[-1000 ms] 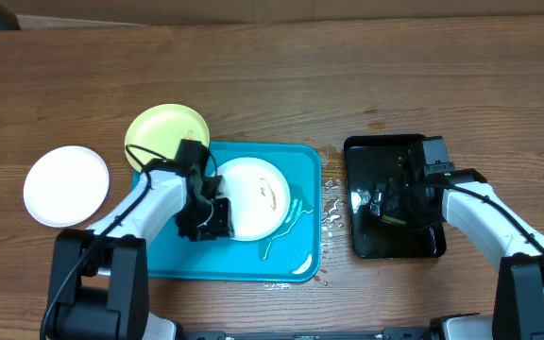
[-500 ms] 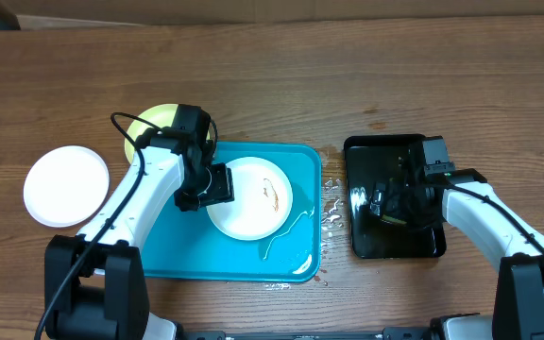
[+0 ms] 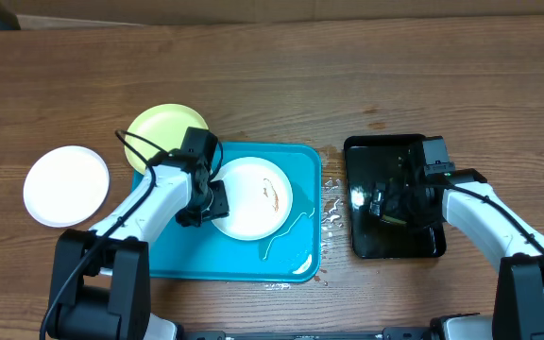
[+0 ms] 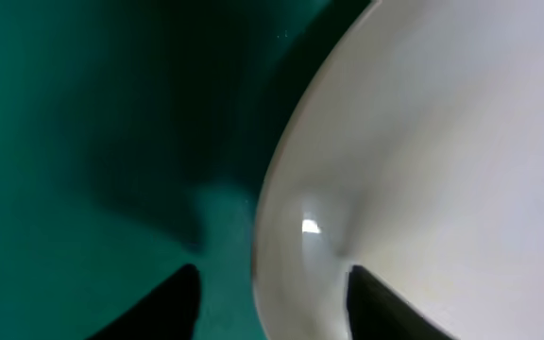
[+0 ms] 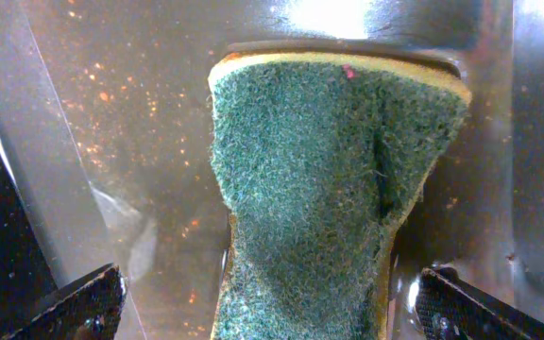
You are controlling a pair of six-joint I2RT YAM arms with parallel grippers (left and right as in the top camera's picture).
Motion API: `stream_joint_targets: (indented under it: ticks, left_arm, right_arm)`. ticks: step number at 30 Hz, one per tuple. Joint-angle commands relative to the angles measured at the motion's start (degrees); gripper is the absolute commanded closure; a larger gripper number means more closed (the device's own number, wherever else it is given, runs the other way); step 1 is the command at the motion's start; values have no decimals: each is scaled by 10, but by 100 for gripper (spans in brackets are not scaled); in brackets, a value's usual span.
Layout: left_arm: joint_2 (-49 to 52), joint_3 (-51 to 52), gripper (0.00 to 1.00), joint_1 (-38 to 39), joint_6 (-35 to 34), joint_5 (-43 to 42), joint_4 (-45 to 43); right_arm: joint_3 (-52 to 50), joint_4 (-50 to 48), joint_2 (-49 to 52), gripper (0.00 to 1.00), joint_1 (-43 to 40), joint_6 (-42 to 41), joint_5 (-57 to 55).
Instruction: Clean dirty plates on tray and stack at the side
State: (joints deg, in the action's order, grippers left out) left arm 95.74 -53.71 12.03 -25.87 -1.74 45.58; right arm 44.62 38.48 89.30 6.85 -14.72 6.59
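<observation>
A white plate with a small brown smear lies in the turquoise tray. My left gripper is open at the plate's left rim. In the left wrist view its fingertips straddle the rim of the plate, one over the tray floor. A pale yellow-green plate lies just behind the tray's left corner. Another white plate lies on the table at far left. My right gripper is open over a green sponge, its fingertips on either side.
The sponge lies in a wet black tray to the right of the turquoise tray. Water is spilled on the table between the two trays. Water streaks lie in the turquoise tray's right part.
My left gripper rose toward the back of the tray, then came back down to the white plate's left rim. The right arm has not moved.
</observation>
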Motion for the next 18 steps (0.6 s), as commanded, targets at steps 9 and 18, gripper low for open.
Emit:
stream_joint_targets:
  ticks: [9, 18]
  left_arm:
    - [-3, 38, 92, 4, -5, -30, -45]
    - [-3, 38, 96, 4, -5, -58, -40]
  right_arm:
    - [-16, -2, 15, 2, -1, -1, 0]
    - [-19, -2, 15, 58, -1, -1, 0]
